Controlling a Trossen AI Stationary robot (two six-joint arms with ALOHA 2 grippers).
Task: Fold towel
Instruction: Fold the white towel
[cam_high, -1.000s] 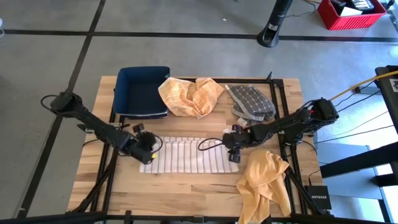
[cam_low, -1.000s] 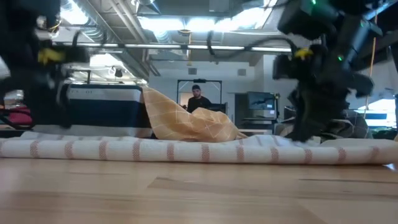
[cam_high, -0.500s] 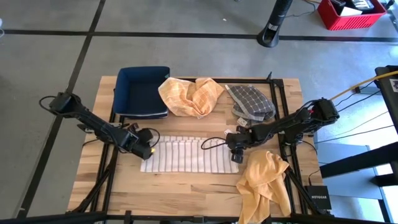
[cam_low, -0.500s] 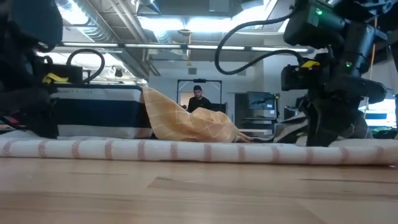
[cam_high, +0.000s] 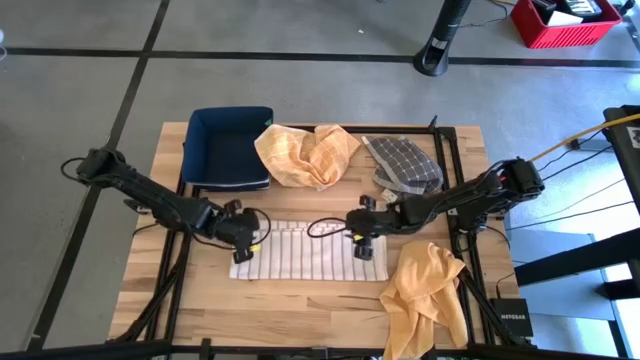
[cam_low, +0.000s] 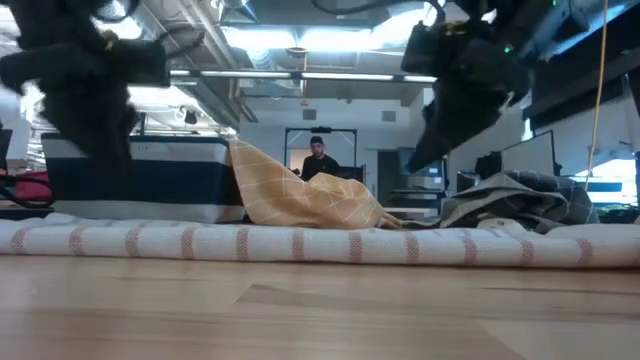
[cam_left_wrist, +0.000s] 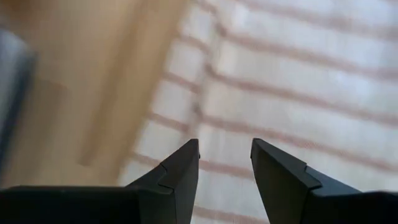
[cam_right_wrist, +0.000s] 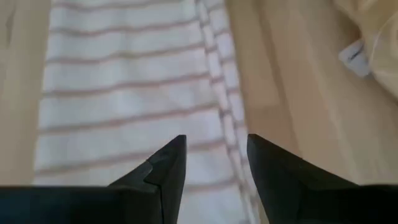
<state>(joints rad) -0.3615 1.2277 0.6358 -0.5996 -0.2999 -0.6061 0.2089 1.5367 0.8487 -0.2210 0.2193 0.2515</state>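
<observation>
The white towel with red stripes (cam_high: 310, 252) lies flat along the middle of the wooden table (cam_high: 300, 310); the low view shows it as a long low band (cam_low: 300, 243). My left gripper (cam_high: 250, 236) hovers open over the towel's left end, and the striped cloth (cam_left_wrist: 298, 81) shows between and beyond its fingers. My right gripper (cam_high: 361, 238) hovers open over the towel's right part, near its hemmed edge (cam_right_wrist: 217, 62). In the low view both grippers, left (cam_low: 95, 110) and right (cam_low: 450, 95), hang clear above the towel. Neither holds anything.
A dark blue bin (cam_high: 228, 148) stands at the far left. Beside it lie a crumpled orange checked cloth (cam_high: 305, 152) and a grey checked cloth (cam_high: 402, 165). A yellow cloth (cam_high: 425, 290) hangs over the near right edge. A person (cam_low: 318, 155) stands far back in the room.
Both grippers have risen from the towel's ends, clear of the cloth. They have also come inward over it, the left toward the table's right edge and the right toward its left. The towel has shifted slightly to the right.
</observation>
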